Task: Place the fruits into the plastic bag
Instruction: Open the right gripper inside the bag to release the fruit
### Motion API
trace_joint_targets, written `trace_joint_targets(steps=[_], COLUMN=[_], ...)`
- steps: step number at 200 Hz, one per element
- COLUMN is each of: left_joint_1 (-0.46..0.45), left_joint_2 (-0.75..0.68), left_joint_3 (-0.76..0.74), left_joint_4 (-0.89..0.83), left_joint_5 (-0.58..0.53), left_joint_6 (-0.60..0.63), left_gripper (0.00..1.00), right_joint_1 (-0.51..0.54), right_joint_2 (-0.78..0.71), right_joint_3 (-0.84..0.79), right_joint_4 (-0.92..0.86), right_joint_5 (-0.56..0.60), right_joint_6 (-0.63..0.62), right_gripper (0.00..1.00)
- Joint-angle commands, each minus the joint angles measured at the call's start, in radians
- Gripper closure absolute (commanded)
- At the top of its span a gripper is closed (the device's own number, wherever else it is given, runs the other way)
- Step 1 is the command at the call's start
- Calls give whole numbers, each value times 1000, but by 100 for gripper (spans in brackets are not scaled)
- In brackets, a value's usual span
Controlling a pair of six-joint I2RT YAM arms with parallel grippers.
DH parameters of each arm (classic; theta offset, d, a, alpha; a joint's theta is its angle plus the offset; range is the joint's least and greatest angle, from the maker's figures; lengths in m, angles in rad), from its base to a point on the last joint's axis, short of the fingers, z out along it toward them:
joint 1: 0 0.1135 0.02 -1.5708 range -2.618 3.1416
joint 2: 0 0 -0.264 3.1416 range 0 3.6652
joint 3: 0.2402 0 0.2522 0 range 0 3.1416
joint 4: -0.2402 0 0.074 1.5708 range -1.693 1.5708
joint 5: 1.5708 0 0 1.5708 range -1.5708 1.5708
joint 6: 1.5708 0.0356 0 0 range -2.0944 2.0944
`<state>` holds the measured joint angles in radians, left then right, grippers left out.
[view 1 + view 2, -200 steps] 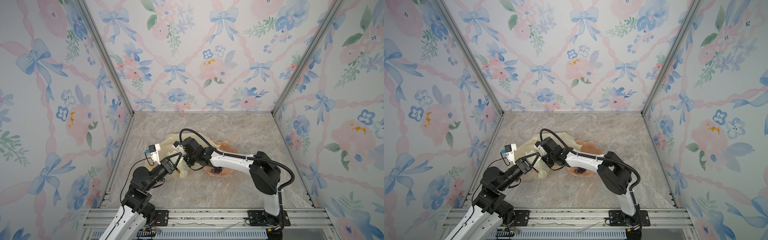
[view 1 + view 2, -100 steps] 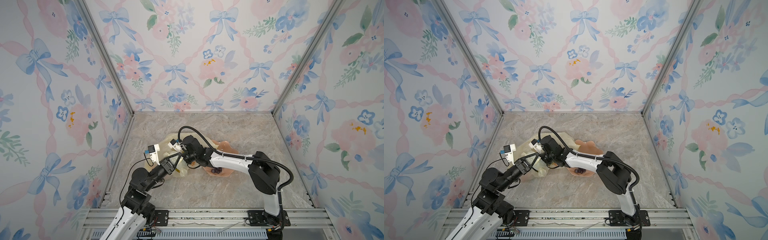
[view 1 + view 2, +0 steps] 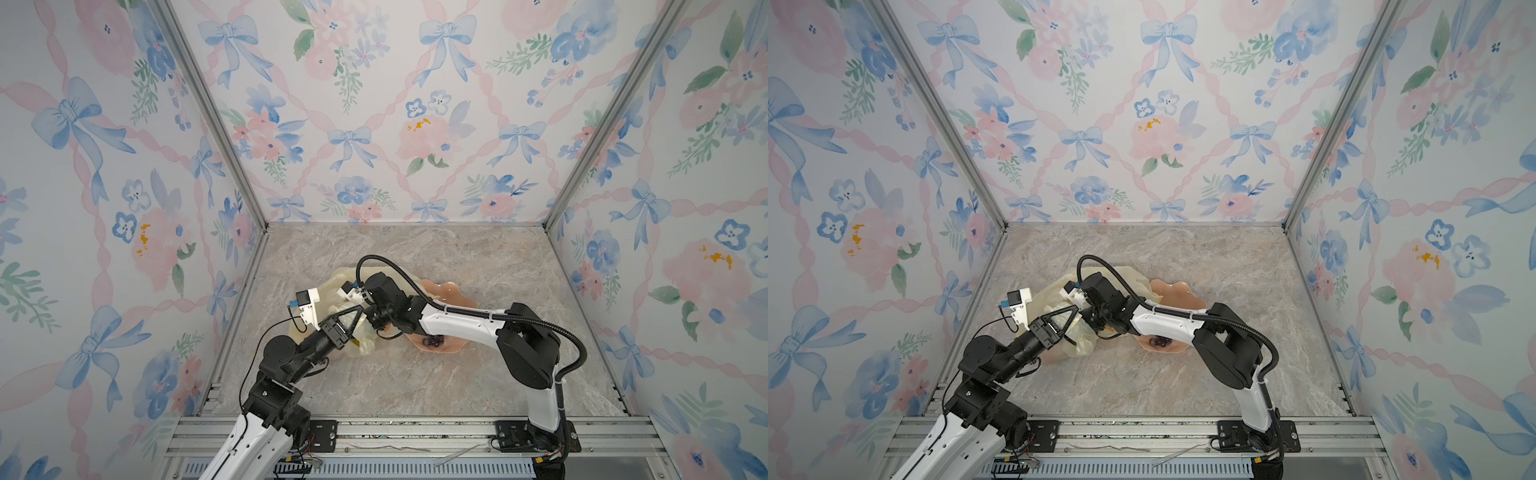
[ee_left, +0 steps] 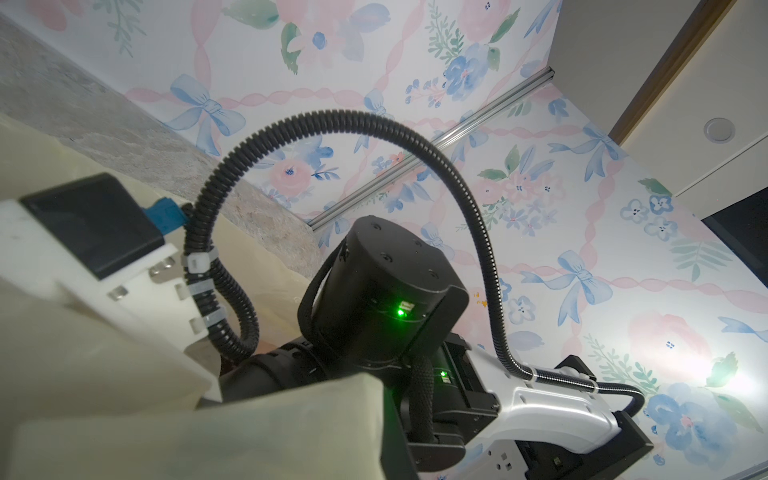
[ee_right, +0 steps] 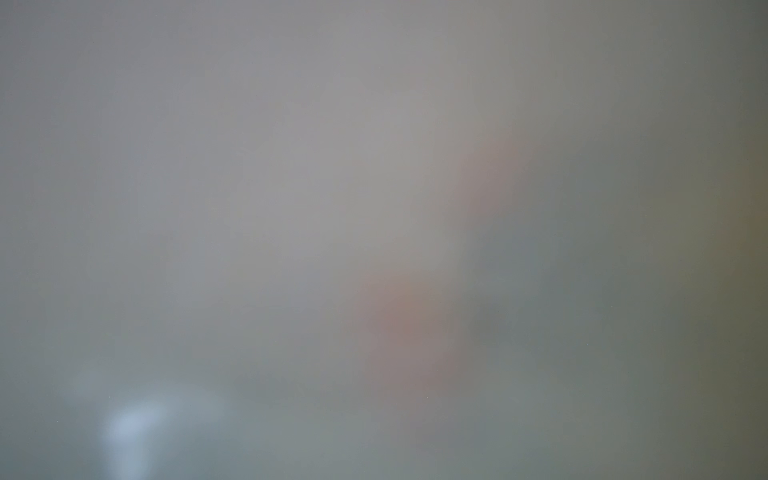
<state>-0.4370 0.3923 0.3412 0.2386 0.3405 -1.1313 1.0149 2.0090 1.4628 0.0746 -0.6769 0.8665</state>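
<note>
On tabletop, centre frame: plastic bag, pink dish just right. Left jaws pressed together, apparently pinching bag rim; right jaws buried inside, state impossible to tell. Hold rim high, withdraw slowly, then fetch grape bunch from dish.

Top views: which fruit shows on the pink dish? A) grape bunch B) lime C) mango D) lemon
A: a dark purple grape bunch lies on the near part of the pink dish. No other fruit shows on it.
</note>
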Motion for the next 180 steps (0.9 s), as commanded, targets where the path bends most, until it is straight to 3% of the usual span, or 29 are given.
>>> trace_joint_targets(steps=[1,42,180], left_joint_1=[6,5,6], left_joint_2=[-6,-13,-35], left_joint_3=[-5,-6,-4], left_joint_4=[27,27,1], left_joint_5=[14,14,9], left_joint_6=[-7,-8,-15], left_gripper=[100,100,100], right_joint_1=[8,-11,-59], right_joint_2=[-32,-75,-184], right_joint_3=[14,42,48], right_joint_4=[-84,-280,-484], right_joint_5=[35,187,340], right_joint_6=[-63,-181,-318], right_gripper=[24,23,16])
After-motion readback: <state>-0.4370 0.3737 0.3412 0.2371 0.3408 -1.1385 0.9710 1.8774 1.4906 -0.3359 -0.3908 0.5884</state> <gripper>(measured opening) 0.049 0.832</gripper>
